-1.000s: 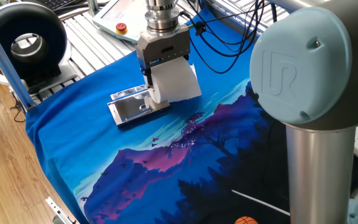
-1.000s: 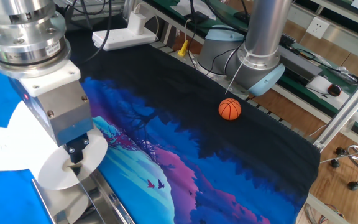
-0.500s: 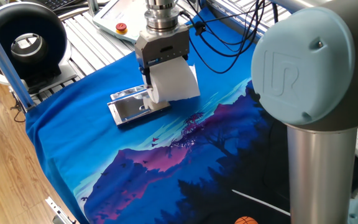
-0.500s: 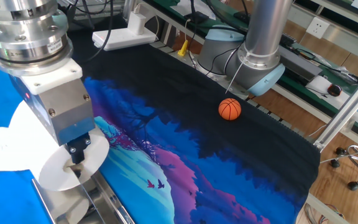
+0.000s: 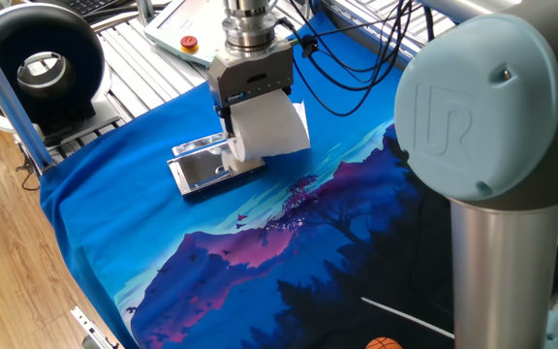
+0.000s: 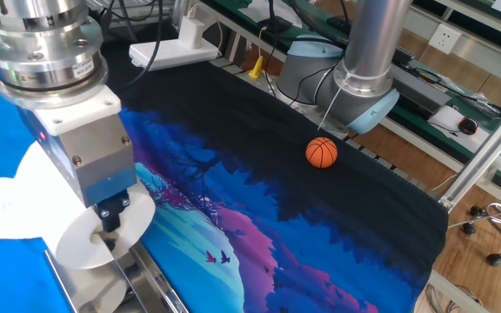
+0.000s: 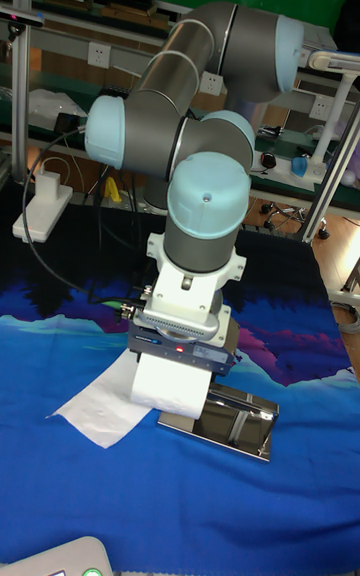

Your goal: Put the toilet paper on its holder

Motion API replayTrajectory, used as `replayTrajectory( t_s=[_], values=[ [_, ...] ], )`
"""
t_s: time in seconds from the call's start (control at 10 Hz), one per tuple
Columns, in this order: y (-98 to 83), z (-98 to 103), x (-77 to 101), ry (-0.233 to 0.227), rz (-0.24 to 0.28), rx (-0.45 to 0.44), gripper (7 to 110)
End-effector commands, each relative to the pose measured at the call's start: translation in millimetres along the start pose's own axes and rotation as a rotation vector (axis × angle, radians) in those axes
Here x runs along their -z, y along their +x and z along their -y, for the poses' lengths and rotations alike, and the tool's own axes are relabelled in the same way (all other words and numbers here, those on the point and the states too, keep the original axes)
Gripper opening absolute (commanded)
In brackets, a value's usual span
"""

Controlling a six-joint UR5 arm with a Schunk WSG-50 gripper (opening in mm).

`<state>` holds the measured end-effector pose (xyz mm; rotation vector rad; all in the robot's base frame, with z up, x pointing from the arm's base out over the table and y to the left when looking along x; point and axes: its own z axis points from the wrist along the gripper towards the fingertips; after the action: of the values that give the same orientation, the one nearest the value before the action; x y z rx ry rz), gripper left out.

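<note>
Since a second ago the gripper point(image 5: 229, 134) has drifted slightly toward the one holder point(image 5: 204, 167), its fingers clamping the single toilet paper roll point(image 5: 269, 126) just above it (loose sheet trailing). One small basketball point(image 6: 321, 153) lies well apart.

the arm reaches down with its wrist vertical; the end effector point(image 5: 232, 136) points straight down, fingers clamped closed.
</note>
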<state>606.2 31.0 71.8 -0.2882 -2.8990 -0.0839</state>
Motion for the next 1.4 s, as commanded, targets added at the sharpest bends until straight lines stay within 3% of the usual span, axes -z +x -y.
replayTrajectory(
  t_s=[0.0, 0.3, 1.3],
  values=[
    [2.2, -7, 2.4, -0.024, 0.005, -0.002, 7],
    [-5.5, -6, 3.4, -0.016, 0.043, -0.029, 7],
    [-13.9, -5, 4.7, 0.014, 0.083, -0.031, 7]
  ],
)
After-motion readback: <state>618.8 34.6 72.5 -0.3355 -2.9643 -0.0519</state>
